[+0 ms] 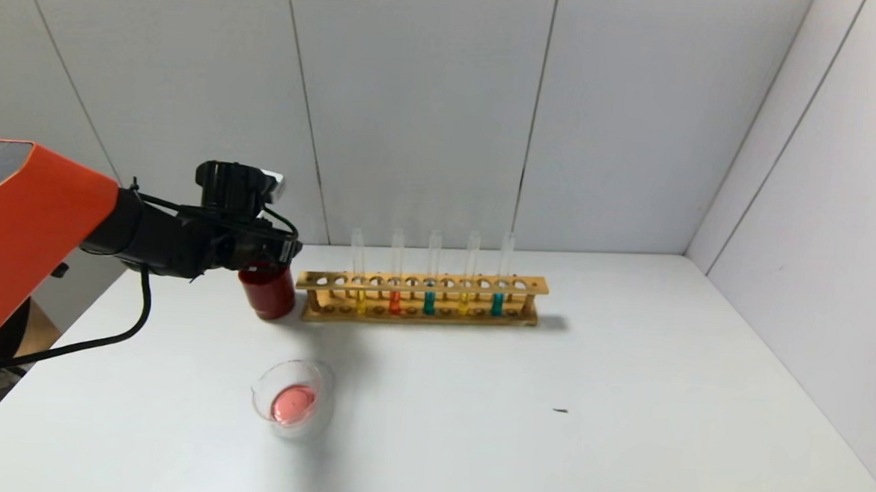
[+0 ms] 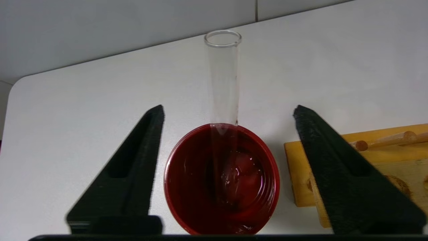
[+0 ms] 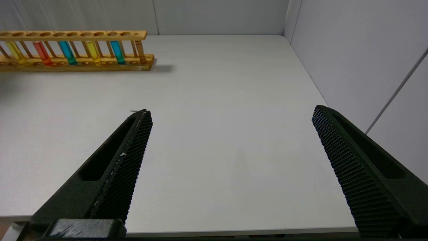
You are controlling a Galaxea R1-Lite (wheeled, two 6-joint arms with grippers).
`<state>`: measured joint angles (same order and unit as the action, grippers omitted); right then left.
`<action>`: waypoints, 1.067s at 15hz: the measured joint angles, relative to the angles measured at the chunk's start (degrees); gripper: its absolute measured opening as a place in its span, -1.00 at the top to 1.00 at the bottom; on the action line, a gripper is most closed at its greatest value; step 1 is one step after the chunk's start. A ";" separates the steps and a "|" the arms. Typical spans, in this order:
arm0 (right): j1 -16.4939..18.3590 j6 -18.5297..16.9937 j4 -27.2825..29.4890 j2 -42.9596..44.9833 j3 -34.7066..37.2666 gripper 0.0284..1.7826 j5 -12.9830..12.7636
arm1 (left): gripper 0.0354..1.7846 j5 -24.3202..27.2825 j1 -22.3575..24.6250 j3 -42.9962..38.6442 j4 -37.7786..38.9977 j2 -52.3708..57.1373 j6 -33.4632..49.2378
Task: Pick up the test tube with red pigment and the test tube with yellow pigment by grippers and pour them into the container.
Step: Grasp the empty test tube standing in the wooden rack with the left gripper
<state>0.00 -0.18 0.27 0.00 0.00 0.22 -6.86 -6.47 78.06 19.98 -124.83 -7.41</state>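
My left gripper (image 1: pixel 272 256) hangs open over the opaque dark red cup (image 1: pixel 267 291) at the rack's left end. In the left wrist view my left gripper (image 2: pixel 228 108) has its jaws wide apart on either side of the cup (image 2: pixel 187 187). An empty clear tube (image 2: pixel 223 77) stands in the cup, leaning on its rim. The red-pigment tube (image 1: pixel 395 300) and two yellow-pigment tubes (image 1: pixel 360 302) (image 1: pixel 465 301) stand in the wooden rack (image 1: pixel 421 281). The clear glass container (image 1: pixel 304 370) near the front left holds pinkish-red liquid. My right gripper (image 3: pixel 232 110) is open and empty.
Two teal tubes (image 1: pixel 429 302) (image 1: pixel 496 303) also stand in the rack. The rack's end (image 2: pixel 301 174) lies close beside my left gripper's finger. A small dark speck (image 1: pixel 560 411) lies mid-table. Grey walls close the back and right. My right gripper hovers near the table's front edge.
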 joint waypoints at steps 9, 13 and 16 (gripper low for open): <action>0.00 0.00 -0.02 0.00 0.00 -0.96 0.00 | -0.96 -0.35 -3.11 -4.38 -0.39 13.81 -0.18; 0.00 0.02 0.00 0.00 0.00 -0.96 0.02 | -0.96 -0.30 -7.17 -8.68 -0.50 19.29 1.41; 0.00 0.00 -0.02 0.00 0.00 -0.96 0.00 | -0.96 -0.11 -11.54 -11.30 -0.48 20.35 4.08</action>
<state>0.00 -0.18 0.24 0.00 0.00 0.22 -6.97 -18.02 66.76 19.50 -104.49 -3.33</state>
